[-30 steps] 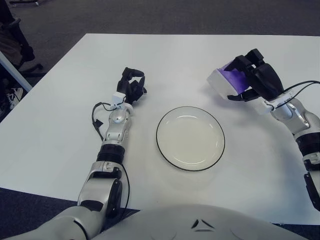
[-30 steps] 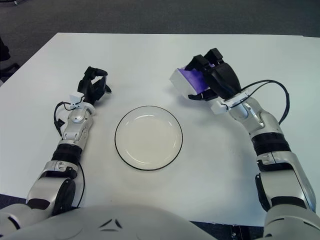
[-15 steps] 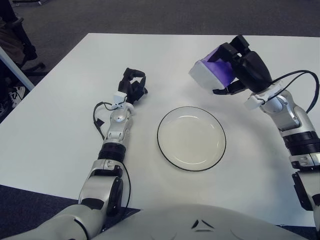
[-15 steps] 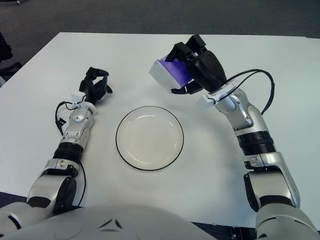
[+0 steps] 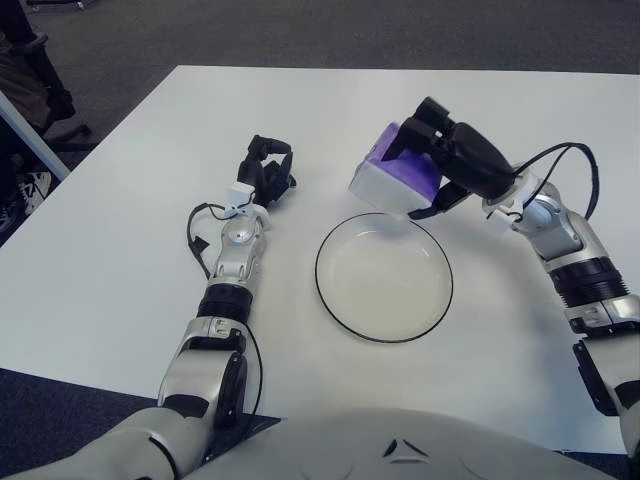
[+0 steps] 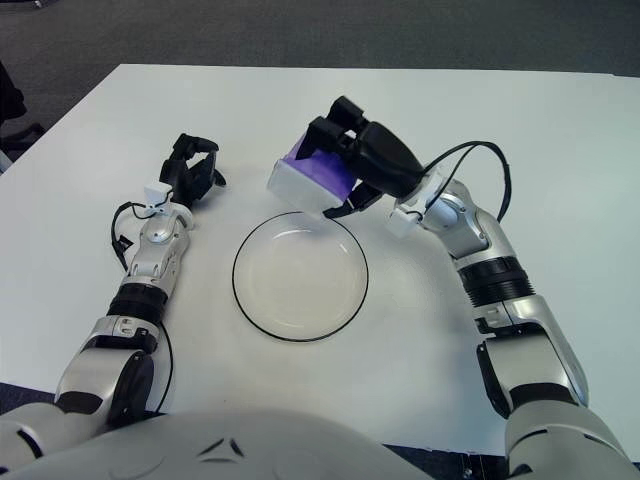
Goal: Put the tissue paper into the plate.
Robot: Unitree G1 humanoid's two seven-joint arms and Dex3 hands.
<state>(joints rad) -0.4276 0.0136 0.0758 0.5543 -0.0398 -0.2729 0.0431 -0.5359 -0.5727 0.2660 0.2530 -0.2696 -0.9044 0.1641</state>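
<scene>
Carrying the tissue paper (image 5: 392,180) toward its target, the right hand (image 5: 455,160) had its dark fingers clamped around the purple and white pack, which hung tilted over the far rim of the plate (image 5: 384,278) and not yet inside it. The plate, a pale round dish with a thin dark edge, sat on the white table (image 5: 120,260) in front of the robot's torso, with nothing in it. The step in hand appeared to be the transport, nearly at its end. The next move would likely call for bringing the pack a little nearer the robot and lower, until it was over the middle of the plate, and only then letting the fingers part, since a release from the rim could let it tip off onto the table. The left hand (image 5: 265,172) showed on the table to the left of the plate, its fingers curled together and holding nothing. Compared with a second earlier, the right hand and pack had travelled from well to the right of the plate, leftward and closer to its far edge, while the left hand and the plate had not moved.
</scene>
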